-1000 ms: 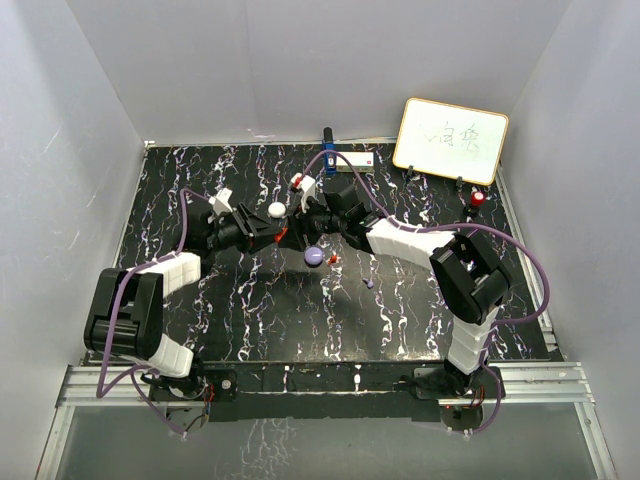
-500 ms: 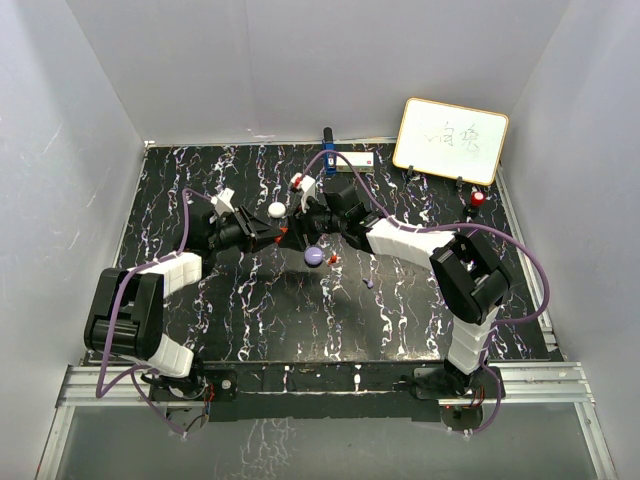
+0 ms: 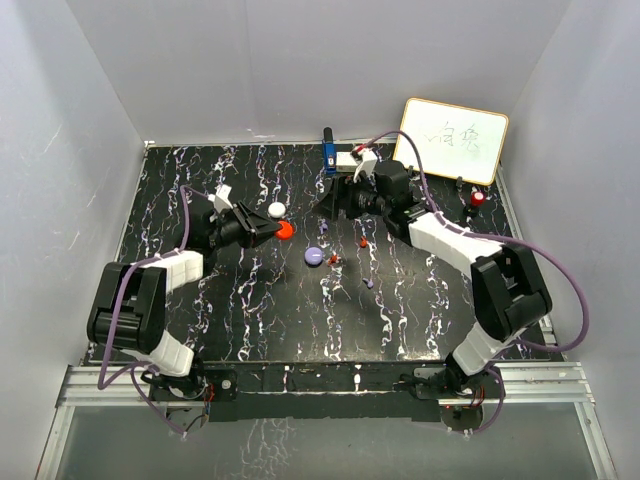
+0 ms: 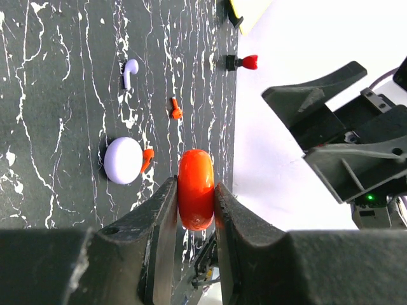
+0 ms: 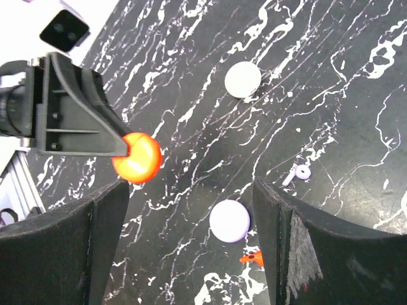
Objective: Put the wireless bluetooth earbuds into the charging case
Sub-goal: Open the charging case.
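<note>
My left gripper [image 3: 274, 229] [image 4: 196, 194] is shut on a round red charging case [image 3: 286, 230] [image 4: 196, 188] [image 5: 136, 157], held on edge well above the table. My right gripper [image 3: 333, 201] [image 5: 191, 238] hangs open to the case's right, apart from it and holding nothing. A purple round case [image 3: 314, 256] [image 4: 123, 160] [image 5: 229, 220] lies below it with a red earbud [image 3: 333, 260] [image 4: 147, 157] [image 5: 253, 257] touching its side. Another red earbud [image 3: 362, 242] [image 4: 176, 110] and a purple earbud [image 3: 369, 284] [image 4: 130, 72] [image 5: 299, 173] lie loose further right. A white round case [image 3: 276, 210] [image 5: 243, 79] sits behind the left gripper.
A whiteboard [image 3: 450, 140] leans at the back right, with a red-capped object [image 3: 479, 198] [image 4: 248, 61] below it. A blue object [image 3: 327, 155] and a small white box [image 3: 356, 158] stand at the table's back edge. White walls close in on three sides.
My left gripper has shut on the red case. My right gripper has opened, let go of the case and drawn back to the right and toward the rear.
</note>
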Robot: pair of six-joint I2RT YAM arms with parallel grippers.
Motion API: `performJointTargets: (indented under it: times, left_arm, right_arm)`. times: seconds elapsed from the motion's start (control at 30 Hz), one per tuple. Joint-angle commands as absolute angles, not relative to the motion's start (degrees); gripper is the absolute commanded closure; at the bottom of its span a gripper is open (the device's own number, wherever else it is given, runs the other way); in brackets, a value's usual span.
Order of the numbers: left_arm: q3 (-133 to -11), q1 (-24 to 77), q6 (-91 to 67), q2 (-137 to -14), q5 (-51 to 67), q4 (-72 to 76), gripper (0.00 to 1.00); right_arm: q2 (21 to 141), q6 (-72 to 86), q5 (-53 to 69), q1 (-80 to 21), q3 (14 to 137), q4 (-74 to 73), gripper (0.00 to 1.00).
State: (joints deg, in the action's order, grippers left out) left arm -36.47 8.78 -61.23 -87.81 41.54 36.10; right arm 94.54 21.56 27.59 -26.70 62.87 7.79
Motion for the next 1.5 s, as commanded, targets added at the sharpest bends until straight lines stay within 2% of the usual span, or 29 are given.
performJointTargets:
  times: [0.0, 0.4, 0.9, 1.47]
  left_arm:
    - [-39.05, 8.88, -62.0, -88.68, 42.17, 40.37, 1.0]
    - [-41.32, 9.04, -62.74, -88.52, 43.53, 41.05, 1.0]
    - [-41.24, 11.19, -63.75, -85.97, 44.99, 41.34, 1.0]
    - [-40.48, 13.92, -65.47, -86.84, 45.24, 43.33, 1.0]
  right_arm:
    - [91.75, 26.56, 24.1, -28.66, 65.19, 6.83, 0.24]
    - [97.33, 25.89, 17.58, -34.65, 70.66, 2.19, 0.23]
    - [103.52, 26.37, 17.47, -35.07, 72.53, 3.69, 0.23]
    - [105.08, 26.02, 18.08, -35.05, 74.91, 4.36, 0.23]
